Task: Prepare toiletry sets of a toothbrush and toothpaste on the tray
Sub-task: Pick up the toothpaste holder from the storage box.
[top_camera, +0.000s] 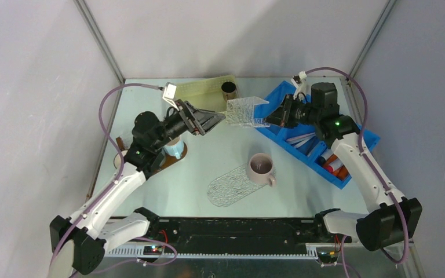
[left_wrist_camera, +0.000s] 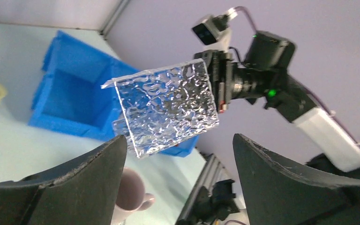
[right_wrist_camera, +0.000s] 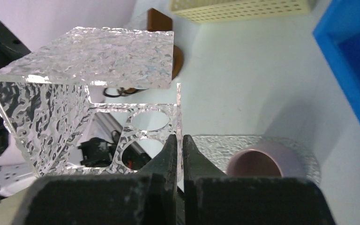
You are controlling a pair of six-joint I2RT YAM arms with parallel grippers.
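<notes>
Toothbrushes [top_camera: 301, 139] and small tubes [top_camera: 335, 167] are lying in the compartments of the blue bin [top_camera: 282, 92], to the right of the pink mug [top_camera: 260, 168] — none of them is sitting on the tray [top_camera: 229, 190] yet. That tray, a clear rippled oval, is lying flat under the mug and stretching out to the mug's near left.

I'd judge the brushes to be light, stiff and thin, likely to roll or pivot, so mid-handle looks the safest place to pinch. The tubes look light, flat, soft and a bit slick; taking them across the flat faces near the middle should keep them from squirting out.

Beyond the mug and raised off the counter, the right hand [top_camera: 269, 117] is clamping the thin wall of a clear holder [top_camera: 244, 111] — a folded, rippled acrylic piece with round holes in one face. It looks rigid, slippery and easy to chip. Facing it from the mug's far left, the left hand [top_camera: 215, 120] is hanging with its jaws spread wide and nothing between them.

The counter [top_camera: 220, 156] is looking pale, smooth and matte. A yellow perforated basket [top_camera: 208, 87] is standing beyond the mug, a second mug [top_camera: 175, 147] on a brown coaster is sitting to its left, and plain grey panels with metal corner posts are closing in the space.
</notes>
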